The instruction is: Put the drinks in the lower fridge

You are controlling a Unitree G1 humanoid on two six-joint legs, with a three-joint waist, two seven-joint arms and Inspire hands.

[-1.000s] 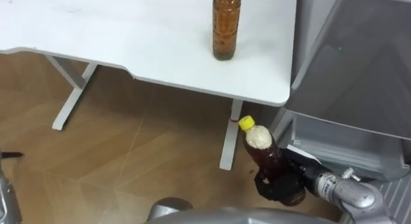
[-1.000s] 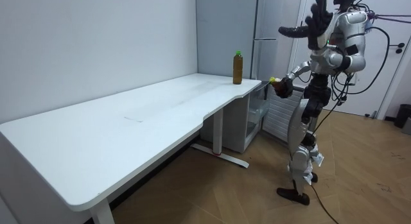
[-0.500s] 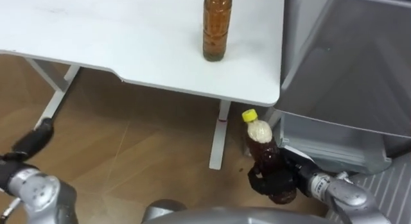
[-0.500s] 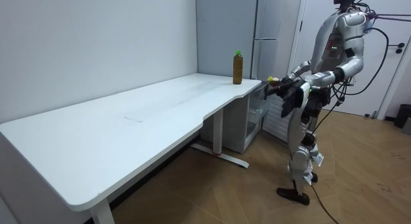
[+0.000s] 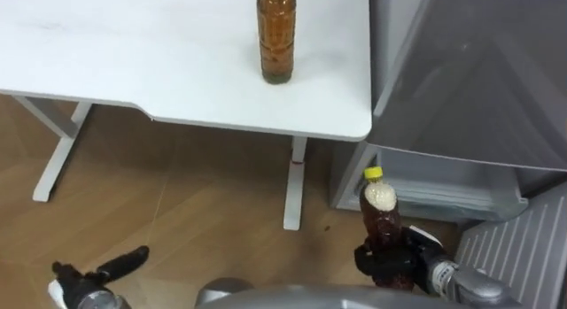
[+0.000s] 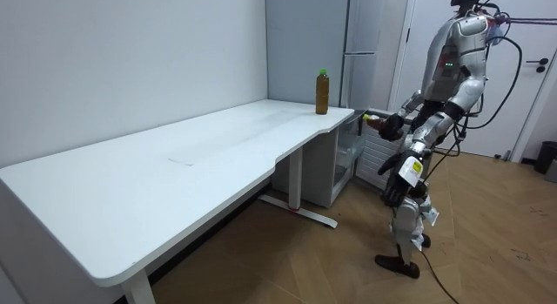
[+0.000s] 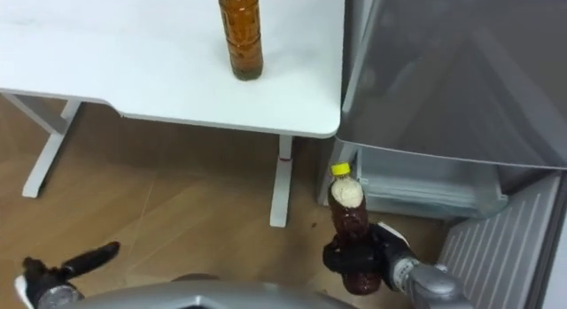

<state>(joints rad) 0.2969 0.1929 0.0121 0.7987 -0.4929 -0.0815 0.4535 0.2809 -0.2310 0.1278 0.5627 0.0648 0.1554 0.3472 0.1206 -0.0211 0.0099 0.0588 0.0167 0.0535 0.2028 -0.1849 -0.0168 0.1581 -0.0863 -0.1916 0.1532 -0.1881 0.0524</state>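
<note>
Black fingers of the right hand (image 5: 390, 263) are curling tightly round the lower body of a dark drink bottle (image 5: 381, 219), gripping it with its yellow cap (image 5: 374, 173) pointing upward. The bottle is hanging in the air, clear of the wooden floor (image 5: 195, 203) and just in front of the open lower fridge compartment (image 5: 443, 192); its cap is showing against that compartment's pale front edge. In the room view this hand is carrying the bottle out in front of the robot's waist, between its body and the fridge.

At the lower left of the eye views, the left hand (image 5: 93, 272) is hanging low over the floor, its fingers stretching out loosely and gripping nothing.

Moving outward, a ribbed grey panel (image 5: 514, 247) is slanting down at the far right, beside the open compartment. Above the compartment, the grey fridge (image 5: 469, 79) is showing a closed upper front and is standing just beside the end of the white table (image 5: 133, 70). One white table leg (image 5: 292, 189) is dropping to the floor near the held bottle.

On the tabletop, near the fridge end, a second bottle (image 5: 276, 34) of amber drink is standing upright, well apart from the one in the hand. The robot is standing on both feet at that end of the table, facing the fridge.
</note>
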